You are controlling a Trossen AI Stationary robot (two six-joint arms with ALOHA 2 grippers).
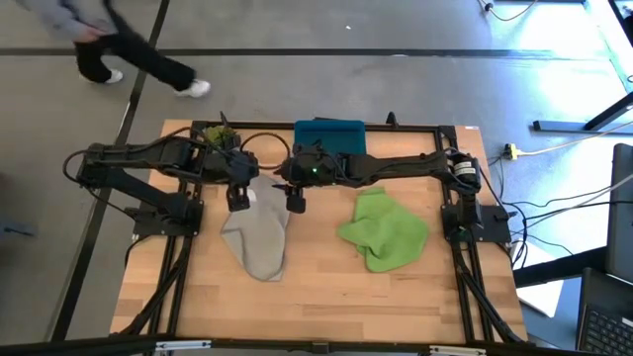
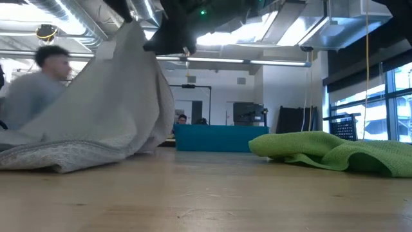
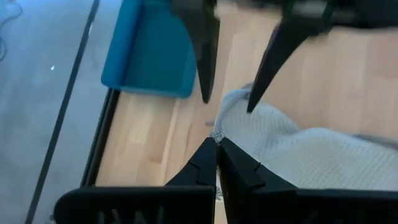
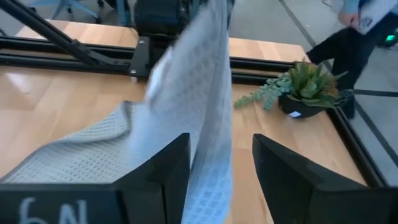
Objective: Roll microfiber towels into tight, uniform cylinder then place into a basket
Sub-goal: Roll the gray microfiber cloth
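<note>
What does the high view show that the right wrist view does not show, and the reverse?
Only the high view: the green towel crumpled on the table, the teal basket at the far edge, and both arms.

Only the right wrist view: the right claw standing open around a hanging fold of the grey towel, seen from close.

Both: the grey towel, lifted at one end, and the small potted plant near the table's edge.
</note>
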